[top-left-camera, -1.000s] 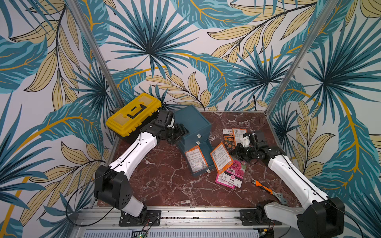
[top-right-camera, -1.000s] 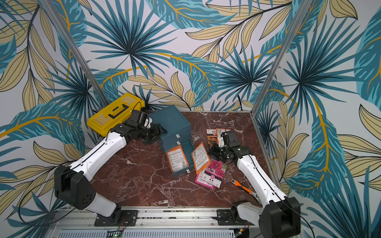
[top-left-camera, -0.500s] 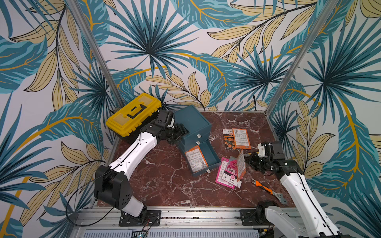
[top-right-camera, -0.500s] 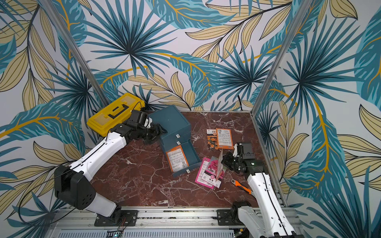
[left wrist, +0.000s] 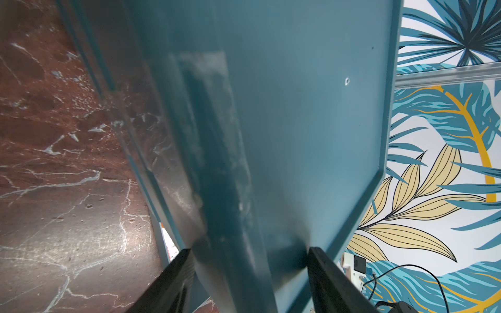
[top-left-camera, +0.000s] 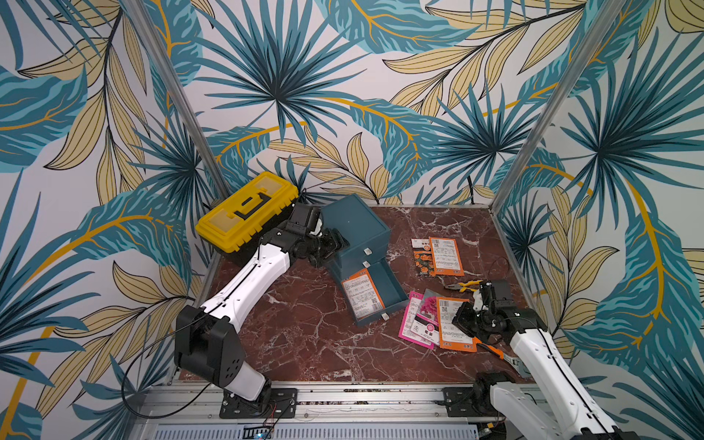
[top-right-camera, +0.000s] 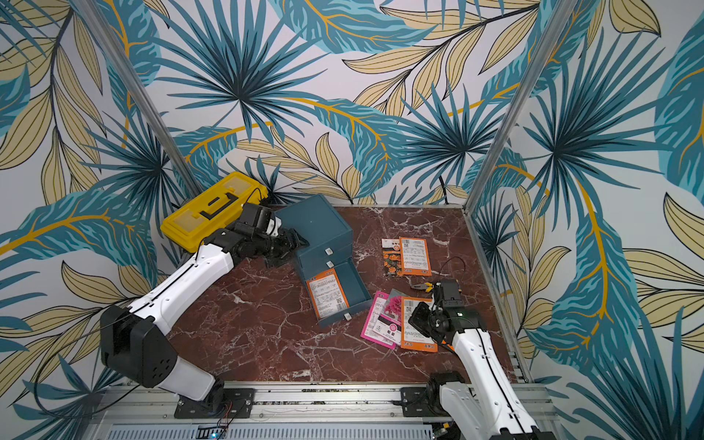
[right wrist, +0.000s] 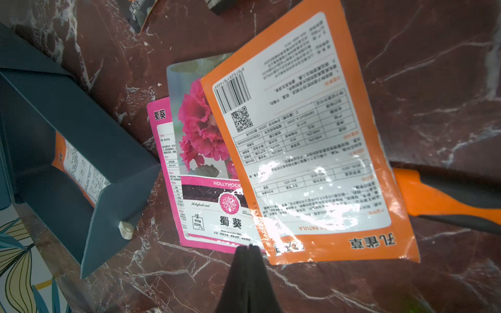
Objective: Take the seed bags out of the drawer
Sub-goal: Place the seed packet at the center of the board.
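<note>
Plainly shut and empty, the right tool (right wrist: 250,248) hangs at the near edges of an orange seed bag (right wrist: 311,151) and magenta bags (right wrist: 206,162) on the table (top-left-camera: 304,343) (wrench (right wrist: 433,195) alongside). The left tool (left wrist: 249,249) is part open at the cabinet (left wrist: 298,108) edge. Another orange bag (top-left-camera: 362,291) lies in the open drawer (top-left-camera: 392,284), with open table in front.

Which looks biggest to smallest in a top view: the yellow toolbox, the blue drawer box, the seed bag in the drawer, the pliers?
1. The yellow toolbox and the blue drawer box: about alike, too close to rank.
2. The seed bag in the drawer.
3. Smallest: the pliers.
</note>
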You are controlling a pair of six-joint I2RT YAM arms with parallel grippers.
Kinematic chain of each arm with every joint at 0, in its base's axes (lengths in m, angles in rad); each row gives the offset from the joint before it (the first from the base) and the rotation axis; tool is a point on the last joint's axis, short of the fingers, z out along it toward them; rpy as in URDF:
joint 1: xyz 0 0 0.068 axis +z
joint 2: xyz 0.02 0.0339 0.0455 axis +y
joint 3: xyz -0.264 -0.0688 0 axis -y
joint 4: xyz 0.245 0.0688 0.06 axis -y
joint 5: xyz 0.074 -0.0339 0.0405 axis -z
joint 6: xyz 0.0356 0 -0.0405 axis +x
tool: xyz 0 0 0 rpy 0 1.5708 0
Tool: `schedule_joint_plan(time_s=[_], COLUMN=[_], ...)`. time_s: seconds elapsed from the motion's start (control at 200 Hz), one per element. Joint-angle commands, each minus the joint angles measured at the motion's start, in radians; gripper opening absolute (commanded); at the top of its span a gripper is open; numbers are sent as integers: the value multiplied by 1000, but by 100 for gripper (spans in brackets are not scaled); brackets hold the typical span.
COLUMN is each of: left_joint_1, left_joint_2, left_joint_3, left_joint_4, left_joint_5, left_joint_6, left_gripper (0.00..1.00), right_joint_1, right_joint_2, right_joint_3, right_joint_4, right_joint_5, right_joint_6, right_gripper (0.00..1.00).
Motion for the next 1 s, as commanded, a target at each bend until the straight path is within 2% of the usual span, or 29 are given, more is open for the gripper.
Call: schedule_joint_plan(time_s=[0.0, 0.17, 0.25, 0.351, 0.456, 0.691, 0.841, 0.992], left_joint_1=[-3, -3, -3, -3, -3, -3, -3, -3], left_joint_2=[8, 2, -1, -4, -6, -9, -13, -13], left_joint_3=[44, 33, 26, 18, 14, 14, 14, 15], left_joint_4=[15, 25, 31, 37, 42, 25, 14, 5], left_joint_5=[19, 15, 13, 9, 5, -4, -10, -10], left_joint_6=[12, 7, 5, 1, -1, 5, 7, 7], left_gripper=[70, 70, 70, 70, 70, 70, 70, 70], right_joint_1=[-4, 4, 33, 82, 167, 330, 398, 463], right_joint_2=[16, 70, 115, 176, 257, 475, 616, 747], right_joint_3=[11, 117, 177, 238, 298, 438, 522, 586], right_joint_4=[-2, 44, 51, 70, 96, 169, 220, 257], right_joint_5=[-17, -147, -174, -183, -170, -130, -122, -103], right_joint_6=[-17, -70, -97, -114, -120, -116, -103, -100], right_gripper=[3, 31, 39, 45, 48, 48, 39, 38])
